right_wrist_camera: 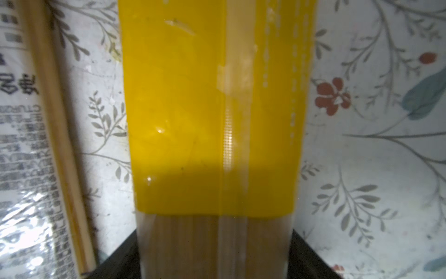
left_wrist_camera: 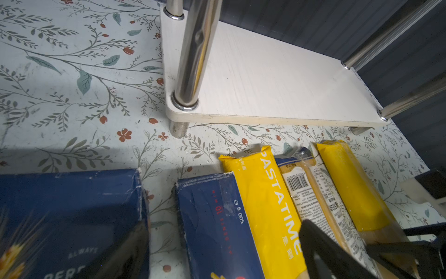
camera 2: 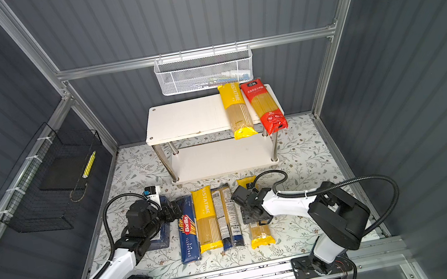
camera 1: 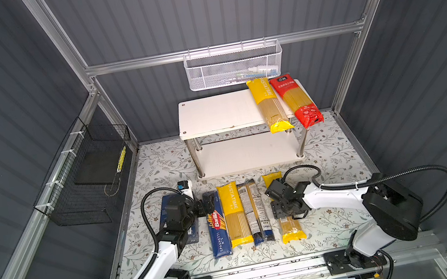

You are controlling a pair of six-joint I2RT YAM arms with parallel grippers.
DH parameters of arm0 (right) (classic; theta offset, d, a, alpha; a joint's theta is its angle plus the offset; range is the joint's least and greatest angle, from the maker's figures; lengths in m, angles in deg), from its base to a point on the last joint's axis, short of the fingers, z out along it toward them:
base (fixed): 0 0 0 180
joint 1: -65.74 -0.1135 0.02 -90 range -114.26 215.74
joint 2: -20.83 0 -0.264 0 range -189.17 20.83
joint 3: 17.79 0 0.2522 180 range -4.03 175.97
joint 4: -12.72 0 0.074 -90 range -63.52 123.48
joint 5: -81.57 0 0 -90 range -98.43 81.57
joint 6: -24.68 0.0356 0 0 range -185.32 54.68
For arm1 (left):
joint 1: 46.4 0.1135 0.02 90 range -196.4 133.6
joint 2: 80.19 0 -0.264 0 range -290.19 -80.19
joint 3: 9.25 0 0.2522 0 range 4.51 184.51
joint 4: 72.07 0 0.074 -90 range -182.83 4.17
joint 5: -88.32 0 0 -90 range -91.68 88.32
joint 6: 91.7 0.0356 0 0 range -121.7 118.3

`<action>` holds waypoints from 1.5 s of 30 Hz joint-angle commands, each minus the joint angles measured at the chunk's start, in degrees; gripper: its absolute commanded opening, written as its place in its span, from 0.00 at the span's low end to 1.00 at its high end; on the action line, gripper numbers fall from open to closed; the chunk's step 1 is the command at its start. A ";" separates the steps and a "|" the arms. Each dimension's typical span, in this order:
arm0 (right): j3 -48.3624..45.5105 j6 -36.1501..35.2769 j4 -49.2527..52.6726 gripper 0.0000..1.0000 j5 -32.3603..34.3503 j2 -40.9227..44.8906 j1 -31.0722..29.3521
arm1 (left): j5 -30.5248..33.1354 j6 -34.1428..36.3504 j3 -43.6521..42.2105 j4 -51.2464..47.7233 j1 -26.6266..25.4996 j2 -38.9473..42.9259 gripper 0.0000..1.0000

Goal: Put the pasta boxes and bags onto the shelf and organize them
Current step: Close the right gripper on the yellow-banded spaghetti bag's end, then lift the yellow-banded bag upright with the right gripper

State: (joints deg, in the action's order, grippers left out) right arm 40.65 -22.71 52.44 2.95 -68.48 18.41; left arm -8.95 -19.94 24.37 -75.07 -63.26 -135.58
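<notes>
The yellow bag (camera 1: 292, 228) at the lower right end of the row, probably slick, light and brittle inside, lies between the jaws of the right gripper (right_wrist_camera: 213, 259) at its clear middle, the balanced place to pinch, though I cannot tell whether they grip; the left gripper (left_wrist_camera: 224, 232) gapes empty lower left, and the shelf (camera 1: 218, 113) stands upper centre.

Two blue pasta boxes (left_wrist_camera: 72, 198) (left_wrist_camera: 212, 217), three yellow bags (camera 1: 268, 105) (camera 1: 234, 215) (camera 1: 291, 228), one red bag (camera 1: 295, 100), one clear bag (camera 1: 255, 211), one shelf (camera 1: 218, 113).

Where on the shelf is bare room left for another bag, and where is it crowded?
Top board: bare from its left edge to the yellow bag; crowded at the right end, where the red bag lies beside it. Lower board: wholly bare.
</notes>
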 commanded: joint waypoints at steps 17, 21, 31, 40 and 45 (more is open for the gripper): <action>-3.40 1.42 -2.43 0.58 -3.86 -1.44 0.22 | 0.32 1.00 -0.17 -0.21 -0.36 0.07 0.99; -3.62 1.51 -2.84 0.54 -4.15 -0.88 0.23 | 0.43 0.97 -0.17 -0.28 -0.36 0.16 0.99; -5.16 1.55 -5.52 0.46 -4.76 2.84 0.31 | 0.41 1.00 -0.19 -0.31 -0.36 0.20 0.99; -8.53 0.63 -12.02 0.39 -7.69 9.15 0.40 | 0.41 0.98 -0.17 -0.31 -0.36 0.04 0.99; -10.87 0.39 -15.94 0.36 -9.91 13.89 0.62 | 0.33 1.04 -0.17 -0.31 -0.36 0.08 0.99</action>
State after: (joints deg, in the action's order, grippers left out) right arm 30.53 -21.88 40.64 -4.74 -57.62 18.98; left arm -8.93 -19.94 24.37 -75.07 -63.26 -135.58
